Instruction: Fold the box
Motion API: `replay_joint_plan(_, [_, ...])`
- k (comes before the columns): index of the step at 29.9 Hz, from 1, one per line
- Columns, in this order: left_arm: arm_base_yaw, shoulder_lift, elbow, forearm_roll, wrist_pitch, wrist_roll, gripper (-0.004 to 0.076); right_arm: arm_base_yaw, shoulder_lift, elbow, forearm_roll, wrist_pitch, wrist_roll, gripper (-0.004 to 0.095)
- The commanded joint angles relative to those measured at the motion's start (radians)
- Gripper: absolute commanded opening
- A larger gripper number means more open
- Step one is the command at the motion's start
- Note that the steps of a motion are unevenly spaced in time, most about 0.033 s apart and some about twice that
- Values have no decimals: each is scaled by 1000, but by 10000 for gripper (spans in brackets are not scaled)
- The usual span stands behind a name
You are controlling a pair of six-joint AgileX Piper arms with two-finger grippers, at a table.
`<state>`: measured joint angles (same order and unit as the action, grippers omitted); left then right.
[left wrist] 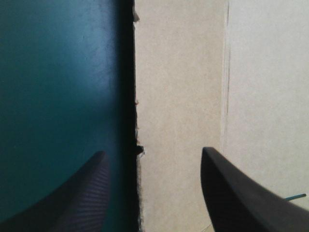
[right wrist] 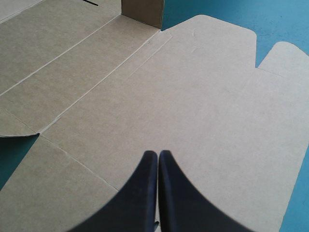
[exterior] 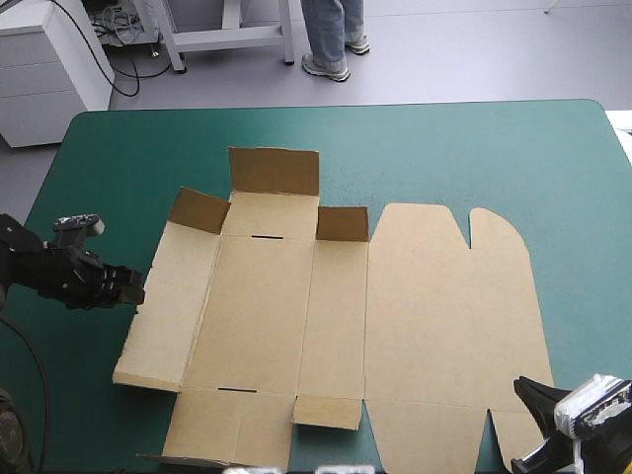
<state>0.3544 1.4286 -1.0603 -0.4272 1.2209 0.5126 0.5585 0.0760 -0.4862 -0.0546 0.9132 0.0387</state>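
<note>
Mostly flat brown cardboard box (exterior: 434, 316) lay spread; left jaws were released astride its left edge, likely to raise that wall; right jaws clenched empty at its near-right corner.

Left tool (left wrist: 153, 151) spread apart — right tool (right wrist: 158, 152) pressed together, seemingly higher.

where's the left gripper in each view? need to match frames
High view: the left gripper is at the table's left side, its tips at the left edge of the box.
Left wrist view: the left gripper is open, with one finger over the teal-green cover, the other over the board.
Right wrist view: not in it; only the shut right gripper.
Shared landmark: the brown box.
</note>
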Motion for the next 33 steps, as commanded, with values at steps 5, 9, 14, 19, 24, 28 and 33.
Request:
replay_joint_plan(5, [3,50,-5,-73,72,38,404,-1,15,-16,-10,-91,0,-16])
replay_joint_plan(9, [3,81,34,-75,78,38,404,-1,15,-16,-14,-91,0,-16])
replay_joint_plan(14, [1,92,68,-86,78,38,404,-1,15,-16,-17,-93,0,-16])
replay_joint_plan(19, [1,92,107,-151,78,38,404,-1,15,-16,-17,-93,0,-16])
replay_joint_plan(24, [-1,92,149,-163,78,38,404,-1,15,-16,-17,-93,-2,-16])
replay_joint_plan(28, [-4,92,153,-184,78,32,404,-1,15,-16,-17,-93,-2,-16])
replay_joint_plan(33, [-61,92,153,-216,78,32,404,-1,15,-16,-17,-93,-2,-16])
